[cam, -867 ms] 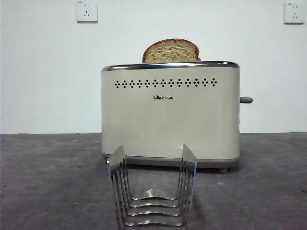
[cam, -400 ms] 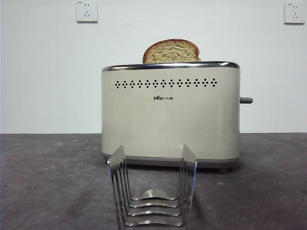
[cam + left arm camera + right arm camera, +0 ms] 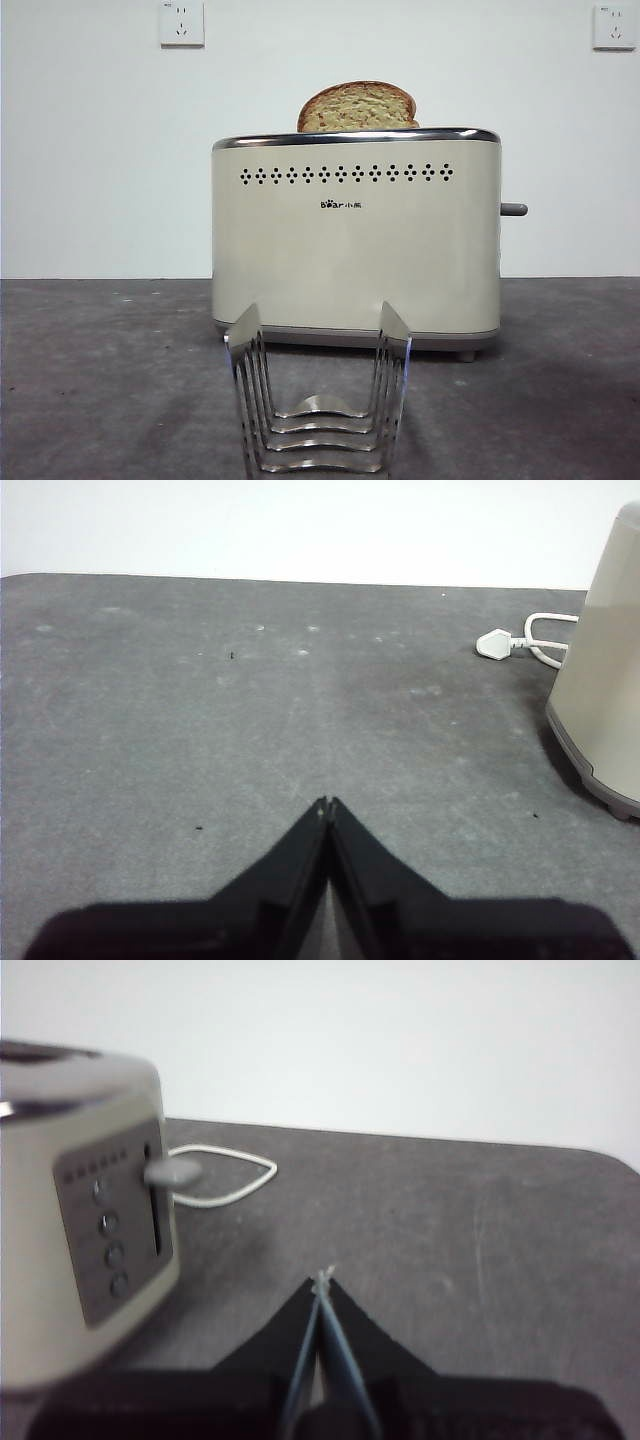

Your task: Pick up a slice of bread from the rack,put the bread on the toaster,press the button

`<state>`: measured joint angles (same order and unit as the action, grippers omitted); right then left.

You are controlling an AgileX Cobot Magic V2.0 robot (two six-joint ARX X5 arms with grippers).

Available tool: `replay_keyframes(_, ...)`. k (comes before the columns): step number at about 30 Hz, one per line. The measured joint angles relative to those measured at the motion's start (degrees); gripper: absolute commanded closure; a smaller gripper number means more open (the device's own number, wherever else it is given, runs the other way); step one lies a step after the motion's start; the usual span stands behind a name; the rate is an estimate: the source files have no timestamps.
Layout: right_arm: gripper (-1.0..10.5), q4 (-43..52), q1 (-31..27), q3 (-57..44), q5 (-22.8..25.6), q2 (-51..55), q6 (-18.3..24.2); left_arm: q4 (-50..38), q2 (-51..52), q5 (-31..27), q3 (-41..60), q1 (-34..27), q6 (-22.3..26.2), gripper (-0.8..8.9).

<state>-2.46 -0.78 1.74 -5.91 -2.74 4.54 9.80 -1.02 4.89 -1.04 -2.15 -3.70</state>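
A plain white wall with two white wall sockets [image 3: 181, 23] stands behind a dark grey table [image 3: 100, 380]. The big cream toaster with a shiny top rim [image 3: 355, 240] sits in the middle. The thick slice of speckled tan bread [image 3: 356, 107] stands up in its top slot, likely so it can drop in to toast. The small shiny steel wire rack [image 3: 318, 405] is nearest and holds nothing. The short grey lever button [image 3: 513, 209] sticks out on the toaster's right side, not pressed I think.

The left gripper [image 3: 327, 805] rests low with jaws together, holding nothing. The right gripper [image 3: 322, 1280], jaws together too, is well off to the right of the button. Only the wrist views show the white cord and plug [image 3: 497, 643] behind the toaster.
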Motion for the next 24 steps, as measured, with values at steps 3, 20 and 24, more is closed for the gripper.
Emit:
replay_keyframes(3,9.5,-5.2,0.0,-0.6,0.9,1.9,0.3,0.0,0.0,0.0,0.0,0.0,0.0,8.17)
replay_keyframes(20,9.5,-8.0,0.0,-0.5,4.0,2.2,-0.3,0.0,-0.9,0.0,0.0,0.0,0.0,8.17)
replay_keyframes(24,9.5,-8.0,0.0,-0.5,4.6,2.2,-1.8,0.0,-0.9,0.0,0.0,0.0,0.0,8.17)
